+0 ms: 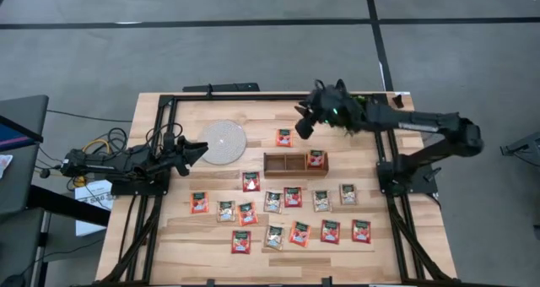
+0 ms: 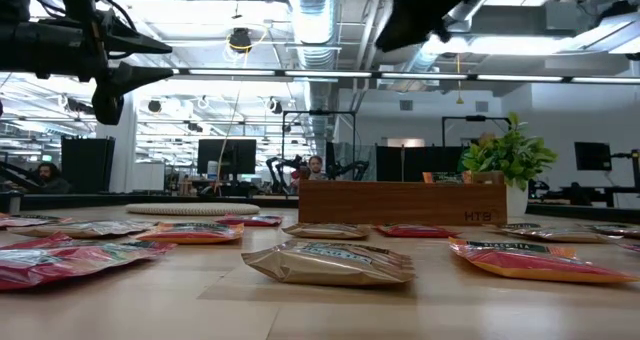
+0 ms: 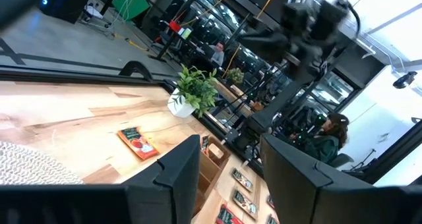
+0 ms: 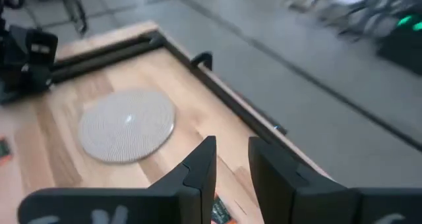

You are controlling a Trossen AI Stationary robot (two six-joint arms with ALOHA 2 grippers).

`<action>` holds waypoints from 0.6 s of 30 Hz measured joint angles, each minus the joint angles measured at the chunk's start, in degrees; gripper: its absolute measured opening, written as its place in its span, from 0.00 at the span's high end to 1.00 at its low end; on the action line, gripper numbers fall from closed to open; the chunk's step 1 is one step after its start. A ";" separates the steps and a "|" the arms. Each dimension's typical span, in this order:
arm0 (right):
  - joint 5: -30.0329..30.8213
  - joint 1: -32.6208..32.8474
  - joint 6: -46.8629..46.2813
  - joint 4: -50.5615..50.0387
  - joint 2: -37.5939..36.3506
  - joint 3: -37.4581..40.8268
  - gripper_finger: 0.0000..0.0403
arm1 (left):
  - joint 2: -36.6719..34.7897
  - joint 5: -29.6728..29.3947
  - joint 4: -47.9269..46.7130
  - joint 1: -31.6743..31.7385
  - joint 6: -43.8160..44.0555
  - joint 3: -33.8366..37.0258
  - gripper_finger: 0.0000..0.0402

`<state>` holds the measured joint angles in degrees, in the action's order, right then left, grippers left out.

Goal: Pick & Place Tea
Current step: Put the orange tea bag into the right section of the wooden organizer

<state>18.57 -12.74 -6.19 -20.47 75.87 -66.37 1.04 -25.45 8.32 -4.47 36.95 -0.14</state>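
right gripper [image 1: 302, 128] high over desk [image 1: 169, 245], jaws open, empty | left gripper [image 1: 199, 152] idle at 9 o'clock, jaws open | tea [image 1: 284, 138] beside it; more at 6 o'clock; one in tray [image 1: 282, 164] | advice: descend straight, pinch edges

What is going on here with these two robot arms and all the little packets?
Tea packets lie spread over the wooden table, and one red packet already sits in the right end of the wooden tray. The right gripper hovers empty, fingers apart, above a red packet behind the tray. The left gripper waits open beside the round disc.
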 joint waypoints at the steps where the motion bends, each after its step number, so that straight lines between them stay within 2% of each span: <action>1: -3.20 -1.68 1.29 -1.17 1.42 -1.40 0.80 | 0.00 -0.03 0.00 0.00 0.00 0.00 0.62; 4: -11.08 -5.11 5.05 -4.56 6.45 -6.20 0.80 | -0.01 -0.09 0.00 0.00 0.00 0.00 0.62; 6: -14.06 -6.31 8.03 -8.08 9.93 -9.60 0.80 | 0.00 -0.09 0.02 -0.02 0.00 0.00 0.62; 12: -18.36 -8.36 15.91 -19.50 20.85 -19.65 0.73 | 0.00 -0.22 0.00 0.00 0.00 0.00 0.62; 18: -18.82 -10.66 21.91 -28.82 31.02 -27.09 0.55 | 0.00 -0.31 -0.02 -0.01 0.00 0.00 0.62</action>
<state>-0.25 -23.40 15.72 -49.29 106.88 -93.46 1.04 -25.76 8.30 -4.48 36.95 -0.14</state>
